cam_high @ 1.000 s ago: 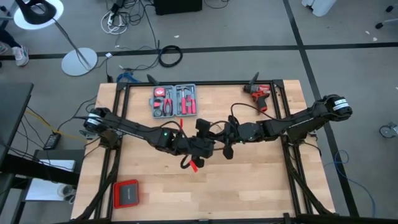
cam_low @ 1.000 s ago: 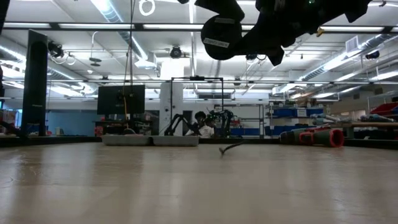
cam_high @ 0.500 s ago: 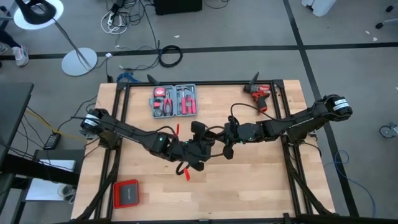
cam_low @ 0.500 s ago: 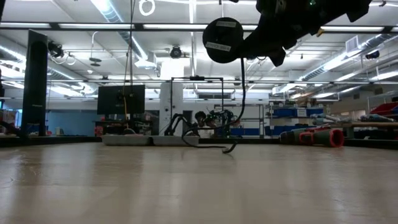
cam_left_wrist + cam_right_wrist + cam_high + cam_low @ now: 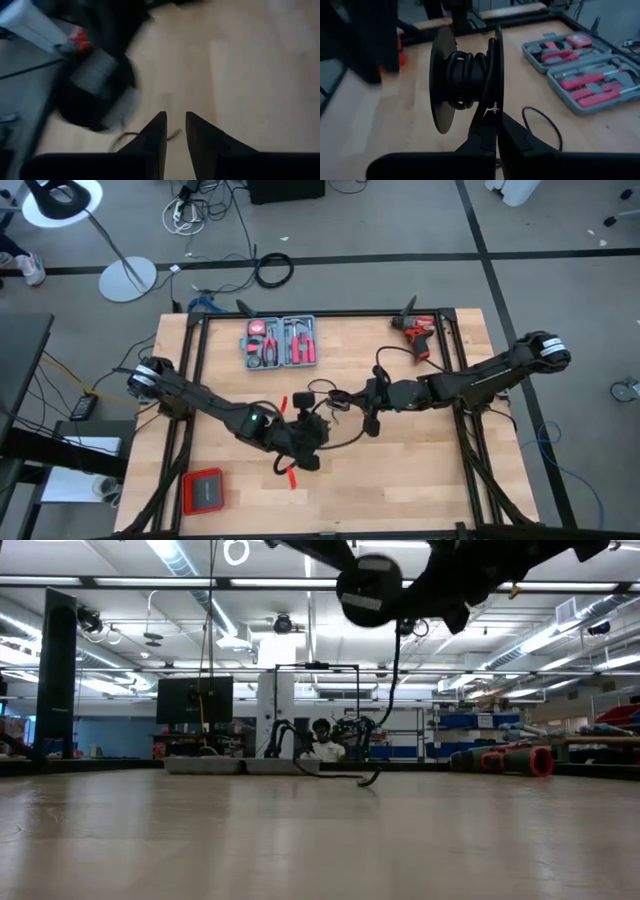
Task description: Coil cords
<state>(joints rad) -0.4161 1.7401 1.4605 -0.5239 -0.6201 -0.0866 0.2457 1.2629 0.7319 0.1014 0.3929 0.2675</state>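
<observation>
Right hand [image 5: 496,131], just below-right of the grey tool case [image 5: 281,342] in the high view and above mid-bench, has its fingers [image 5: 482,137] pressed together on the rim of a black spool [image 5: 465,80], held on edge. Several turns of the black cable [image 5: 464,79] are wound round the spool's hub. From there the cable trails down to the wooden bench [image 5: 420,470] and lies in a loose curve [image 5: 340,442] below the tool case.

Left hand [image 5: 175,131] hovers over that curve, farther below the case than the right hand; its fingers [image 5: 155,135] stand slightly apart, and whether any cable sits between them cannot be told.

The tool case lies open near the bench's far edge, holding red-handled tools. A red drill [image 5: 417,332] lies right of the case, and a red-and-black box [image 5: 203,492] sits well below it, near the front left corner.
</observation>
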